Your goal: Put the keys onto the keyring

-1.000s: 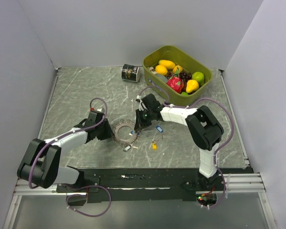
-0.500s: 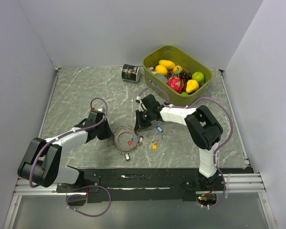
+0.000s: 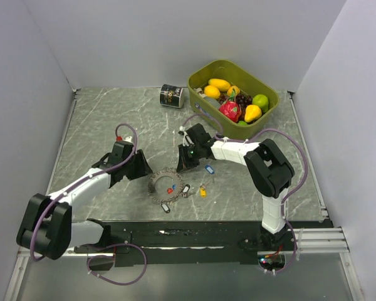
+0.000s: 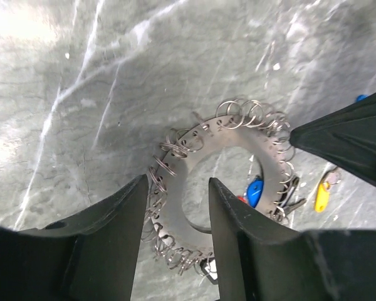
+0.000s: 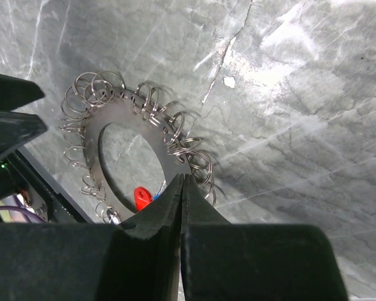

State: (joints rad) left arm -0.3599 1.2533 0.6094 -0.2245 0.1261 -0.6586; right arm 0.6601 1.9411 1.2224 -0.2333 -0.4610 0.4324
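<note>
Left claw point(image 4: 178, 188): open, one finger on either side of the near rim of the keyring point(image 4: 235, 135); no grip can be made out. Right claw point(image 5: 182, 179): fingers pressed together, tips at the opposite rim among the wire loops; whether they pinch a loop cannot be told. The keyring lies flat on the worktop point(image 3: 100, 119) between both claws. The red-tagged key point(image 5: 141, 197) and blue-tagged key point(image 4: 254, 191) lie inside its hollow. The yellow-tagged key point(image 4: 321, 197) lies outside, on the right claw's side.

Green bin point(image 3: 267, 108) of toy fruit, black can point(image 3: 172, 96), marble tabletop point(image 3: 100, 125)
</note>
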